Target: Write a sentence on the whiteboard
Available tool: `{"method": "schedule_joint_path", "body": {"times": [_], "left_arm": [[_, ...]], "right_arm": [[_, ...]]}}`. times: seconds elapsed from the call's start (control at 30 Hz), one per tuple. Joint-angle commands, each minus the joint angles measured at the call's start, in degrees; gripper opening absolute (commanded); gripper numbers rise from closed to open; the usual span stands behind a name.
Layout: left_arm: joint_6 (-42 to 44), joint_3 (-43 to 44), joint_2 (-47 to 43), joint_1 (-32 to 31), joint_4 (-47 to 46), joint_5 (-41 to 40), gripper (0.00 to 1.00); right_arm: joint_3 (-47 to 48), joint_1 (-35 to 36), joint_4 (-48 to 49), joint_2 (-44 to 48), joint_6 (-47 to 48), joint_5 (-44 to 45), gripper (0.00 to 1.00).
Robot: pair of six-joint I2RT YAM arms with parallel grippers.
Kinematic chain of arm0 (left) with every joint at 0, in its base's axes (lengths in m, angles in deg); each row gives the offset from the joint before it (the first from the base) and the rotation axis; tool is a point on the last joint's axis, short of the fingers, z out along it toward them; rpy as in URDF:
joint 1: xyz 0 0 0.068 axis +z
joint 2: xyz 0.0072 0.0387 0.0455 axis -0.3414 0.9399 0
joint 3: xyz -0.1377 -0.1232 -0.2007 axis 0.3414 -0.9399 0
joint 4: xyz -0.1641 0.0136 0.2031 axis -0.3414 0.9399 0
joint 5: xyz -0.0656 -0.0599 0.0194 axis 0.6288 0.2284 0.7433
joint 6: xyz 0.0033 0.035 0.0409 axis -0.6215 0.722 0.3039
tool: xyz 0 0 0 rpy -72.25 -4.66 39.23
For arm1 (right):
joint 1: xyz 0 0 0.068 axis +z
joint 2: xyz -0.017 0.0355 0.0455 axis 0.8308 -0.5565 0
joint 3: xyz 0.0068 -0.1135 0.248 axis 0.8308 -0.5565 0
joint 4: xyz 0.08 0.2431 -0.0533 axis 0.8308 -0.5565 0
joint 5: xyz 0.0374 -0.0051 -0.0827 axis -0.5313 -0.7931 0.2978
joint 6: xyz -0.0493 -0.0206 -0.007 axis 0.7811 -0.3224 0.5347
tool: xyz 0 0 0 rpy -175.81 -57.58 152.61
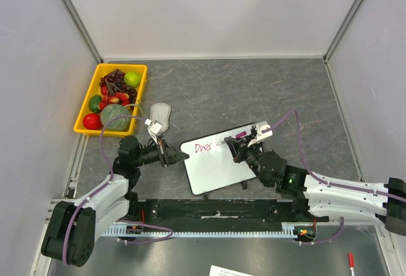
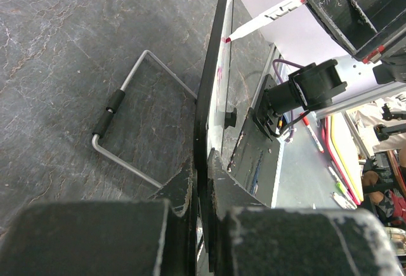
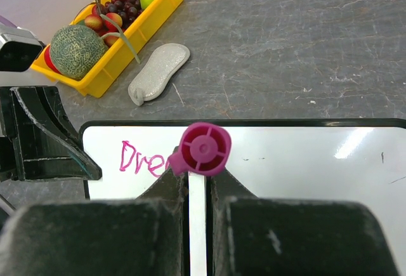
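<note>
The whiteboard (image 1: 212, 171) stands tilted on the table's near middle, black frame edge-on in the left wrist view (image 2: 212, 79). My left gripper (image 1: 183, 156) (image 2: 204, 174) is shut on its left edge. The sentence (image 1: 206, 148) (image 3: 143, 158) reads "Dre" and a fourth letter in magenta at the board's upper left. My right gripper (image 1: 240, 144) (image 3: 196, 177) is shut on a white marker (image 3: 204, 149) with a magenta end cap. It is held at a slant over the board (image 3: 304, 155). The marker's (image 2: 266, 17) tip meets the board face just right of the letters.
A yellow bin (image 1: 120, 66) of fruit sits at the back left, with a grey oval eraser pad (image 1: 160, 115) (image 3: 158, 73) beside it. The board's wire stand (image 2: 120, 98) rests on the table behind it. A red pen (image 1: 350, 262) lies off the table at the near right.
</note>
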Motion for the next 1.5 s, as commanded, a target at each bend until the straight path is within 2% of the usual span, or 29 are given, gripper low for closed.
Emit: {"method": "schedule_joint_path", "body": {"times": [0.0, 0.53, 1.07, 1.47], "left_arm": [[3.51, -0.48, -0.68, -0.09, -1.67, 0.01, 0.02], [3.68, -0.48, -0.94, -0.09, -1.31, -0.16, 0.02], [3.60, -0.48, -1.03, -0.09, -1.31, -0.16, 0.02], [3.68, -0.48, -0.85, -0.09, -1.40, -0.16, 0.02]], "right_arm": [[1.81, -0.57, 1.86, -0.71, 1.29, 2.98, 0.00], [0.75, -1.45, 0.72, 1.13, 0.32, 3.77, 0.00], [-2.15, -1.54, -3.68, 1.83, -1.96, -0.54, 0.00], [-0.13, -1.63, -0.87, 1.93, -0.30, 2.89, 0.00]]}}
